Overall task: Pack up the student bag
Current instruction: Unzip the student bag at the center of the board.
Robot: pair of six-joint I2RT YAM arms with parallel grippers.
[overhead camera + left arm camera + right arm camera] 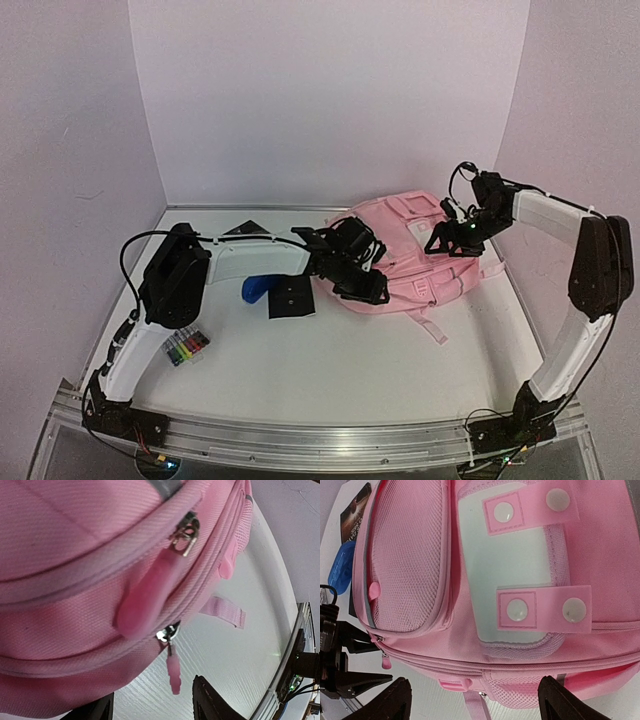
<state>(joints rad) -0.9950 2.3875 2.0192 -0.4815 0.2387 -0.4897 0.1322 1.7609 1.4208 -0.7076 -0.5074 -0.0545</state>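
**Packing at opening stage: student bag [410,240] appears zipped, nothing seen loaded.**
The left claw [362,288] stands with fingers apart and empty. The bag's side seam is directly ahead of it, and a small zip pull [173,672] dangles just beyond its tips, ungripped. The right claw [455,248] hangs spread wide and empty, with the bag's front pocket right beneath it. Behind the left claw, alongside its arm, a blue object [256,289], a black card [291,298] and a marker set [186,348] lie unpacked. Judged outstanding: unzipping, loading, closing.

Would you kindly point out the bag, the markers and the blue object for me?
Bag [408,250], top view, front panel.
Markers [186,348], top view, pack middle.
Blue object [255,289], top view, visible end.
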